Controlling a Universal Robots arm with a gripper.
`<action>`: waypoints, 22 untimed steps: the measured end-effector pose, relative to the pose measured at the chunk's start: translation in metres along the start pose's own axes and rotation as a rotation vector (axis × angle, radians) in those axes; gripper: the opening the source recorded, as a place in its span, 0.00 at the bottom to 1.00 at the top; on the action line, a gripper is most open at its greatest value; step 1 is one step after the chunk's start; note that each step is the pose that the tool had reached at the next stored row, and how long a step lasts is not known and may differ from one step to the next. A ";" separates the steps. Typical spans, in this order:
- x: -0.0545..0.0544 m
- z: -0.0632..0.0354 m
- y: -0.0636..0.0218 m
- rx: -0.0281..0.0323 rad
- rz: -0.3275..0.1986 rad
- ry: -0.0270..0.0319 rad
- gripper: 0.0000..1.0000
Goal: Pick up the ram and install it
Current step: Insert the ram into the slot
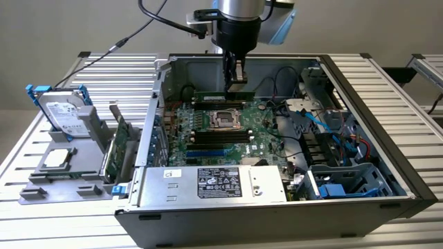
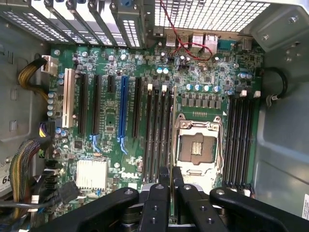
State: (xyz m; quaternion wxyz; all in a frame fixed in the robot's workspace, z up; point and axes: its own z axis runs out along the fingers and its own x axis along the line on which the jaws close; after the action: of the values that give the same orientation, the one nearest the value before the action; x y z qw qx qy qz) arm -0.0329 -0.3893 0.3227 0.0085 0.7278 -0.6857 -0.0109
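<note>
Ram point(image 1: 220, 96) is hanging level in the gripper point(image 1: 238, 84), which is opening slightly at its upper edge near one end, so most of the green stick is reaching out to one side of the fingers. The gripper point(image 2: 171, 180) is hovering inside the open computer case point(image 1: 367, 109), above the motherboard point(image 2: 108, 125). Beneath it the processor socket point(image 1: 225, 119) is sitting between rows of black memory slots point(image 2: 158, 135), and the ram is staying clear of them. Well away from the gripper, outside the case, a hard drive point(image 1: 64, 115) is standing upright.
</note>
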 end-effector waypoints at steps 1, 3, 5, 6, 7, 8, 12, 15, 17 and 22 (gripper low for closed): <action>0.000 0.0019 0.0017 0.0001 0.000 0.0002 0.14; 0.000 0.0056 0.0038 0.0001 0.000 0.0020 0.14; 0.000 0.0090 0.0044 0.0002 0.000 0.0071 0.14; 0.000 0.0107 0.0046 0.0003 0.000 0.0096 0.14; 0.000 0.0125 0.0049 0.0003 0.000 0.0116 0.14; 0.000 0.0143 0.0054 0.0003 0.000 0.0131 0.14; -0.001 0.0216 0.0075 0.0005 0.001 0.0168 0.14; -0.001 0.0272 0.0079 0.0007 0.000 0.0196 0.14; -0.001 0.0308 0.0078 0.0007 0.000 0.0211 0.14; 0.000 0.0399 0.0058 0.0005 0.001 0.0245 0.14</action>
State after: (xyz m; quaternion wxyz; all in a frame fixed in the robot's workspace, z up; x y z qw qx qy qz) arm -0.0398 -0.3892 0.2830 0.0167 0.7276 -0.6858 -0.0019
